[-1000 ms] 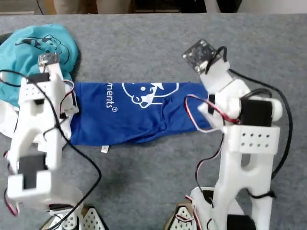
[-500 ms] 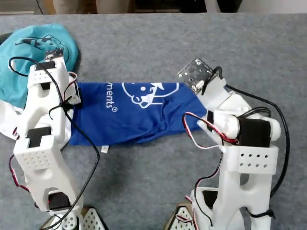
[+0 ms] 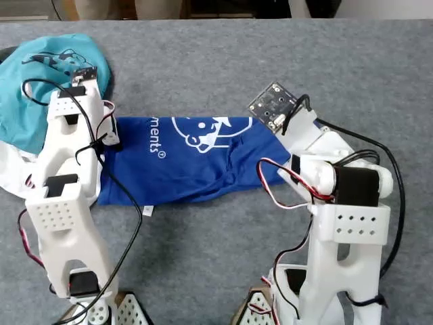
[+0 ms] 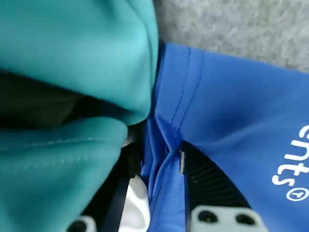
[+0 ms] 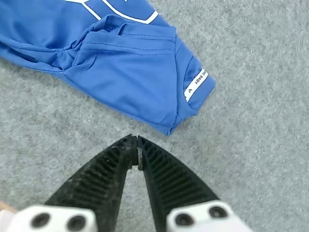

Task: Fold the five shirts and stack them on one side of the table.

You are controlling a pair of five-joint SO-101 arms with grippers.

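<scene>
Left jaws are closing on a fold at one end of the blue shirt (image 4: 231, 111), right where the teal shirt (image 4: 72, 48) is bunched against it. Right jaws are pressed shut with nothing gripped, held over bare counter (image 5: 251, 72) just off the blue shirt's other end. The blue shirt is laid out long across the counter's middle, and the teal one is heaped at the far left corner.

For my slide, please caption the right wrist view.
Right end effector, shut and empty, above the table near the blue shirt.
</scene>
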